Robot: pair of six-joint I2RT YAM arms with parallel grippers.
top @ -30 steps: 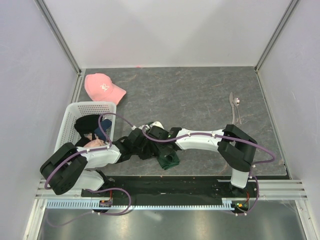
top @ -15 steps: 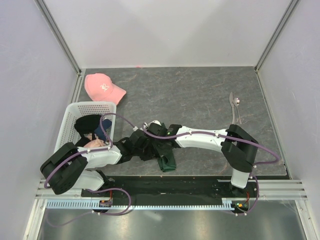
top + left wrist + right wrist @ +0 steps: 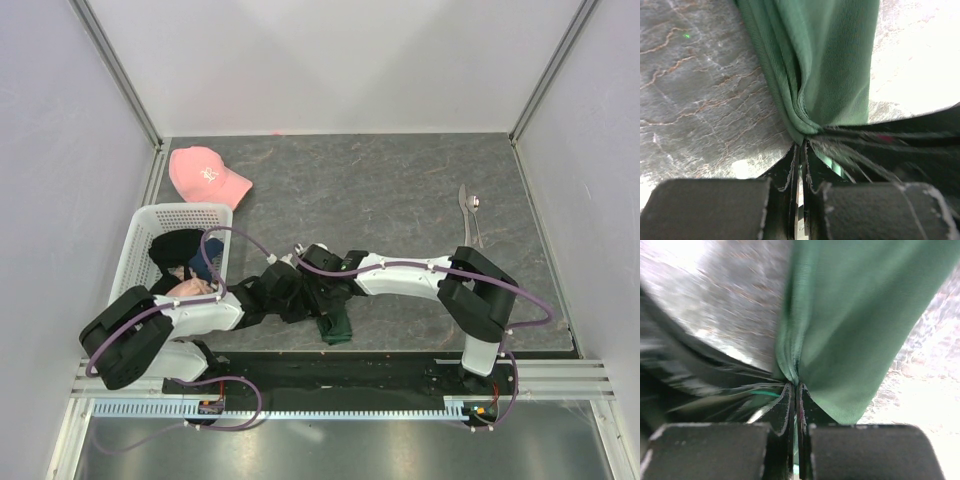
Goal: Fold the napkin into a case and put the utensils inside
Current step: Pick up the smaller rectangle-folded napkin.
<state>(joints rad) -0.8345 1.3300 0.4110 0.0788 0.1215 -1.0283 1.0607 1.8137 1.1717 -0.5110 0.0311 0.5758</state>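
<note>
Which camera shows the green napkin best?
The left wrist camera: the napkin fills it, sharp, folds pinched in the left gripper. The right wrist camera shows it too, but blurrier. From above, only a dark corner peeks out under the arms.

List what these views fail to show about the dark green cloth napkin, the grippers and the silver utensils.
Top view: the left arm and right arm cover most of the dark green cloth napkin, hiding its folds.
Left wrist view: blur beside the left gripper; the cloth runs off the top edge.
Right wrist view: blur left of the right gripper.
Top view: the silver metal utensils are too small to see in fine detail.
</note>
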